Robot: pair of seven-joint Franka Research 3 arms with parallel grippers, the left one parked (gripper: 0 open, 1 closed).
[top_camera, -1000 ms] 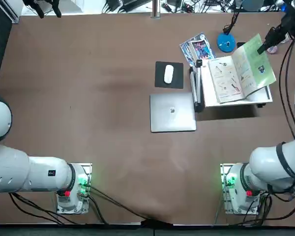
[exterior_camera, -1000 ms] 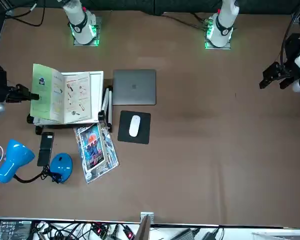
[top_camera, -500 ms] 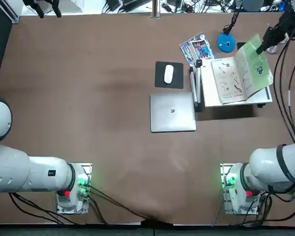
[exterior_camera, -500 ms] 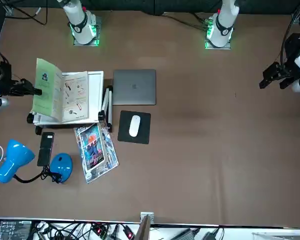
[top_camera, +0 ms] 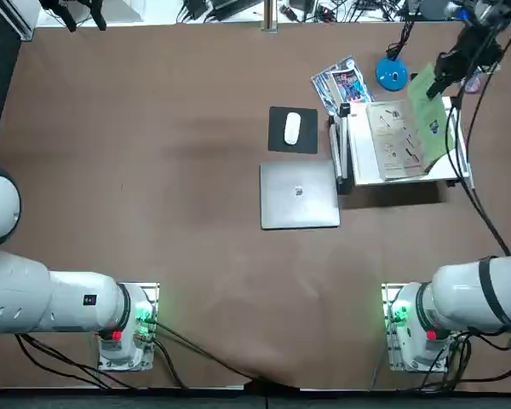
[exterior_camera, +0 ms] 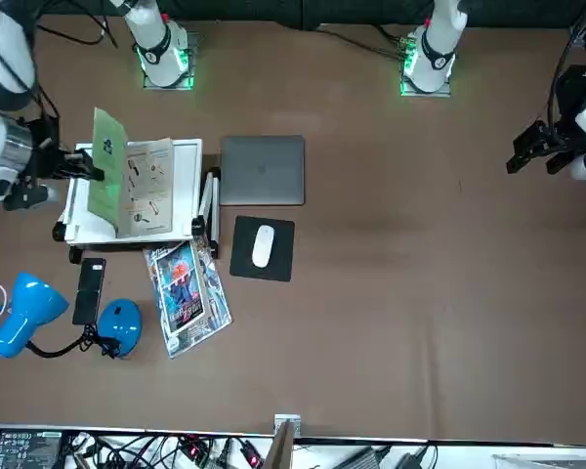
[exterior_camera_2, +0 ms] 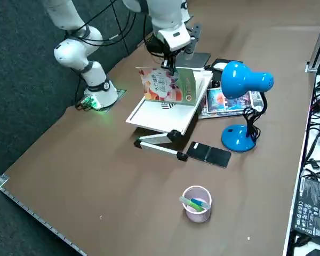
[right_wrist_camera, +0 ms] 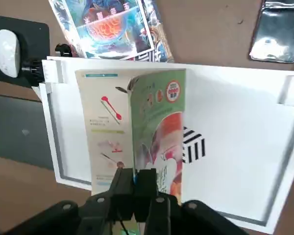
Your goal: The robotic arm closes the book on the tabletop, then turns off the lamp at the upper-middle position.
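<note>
Top view, left to right, relative to book: laptop (top_camera: 299, 195) left, small logo on lid. Lamp (top_camera: 392, 74) just beyond. Book (top_camera: 398, 141) half open on white stand (top_camera: 364, 154); cover has round red badge, text unreadable. Right gripper (right_wrist_camera: 134, 174) at cover edge, jaws nearly together, pinching it.

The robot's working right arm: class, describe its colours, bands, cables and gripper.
The right arm is glossy white with dark grey bands; black cables trail from it. Its right gripper is black, with two narrow fingers and round screw heads.
</note>
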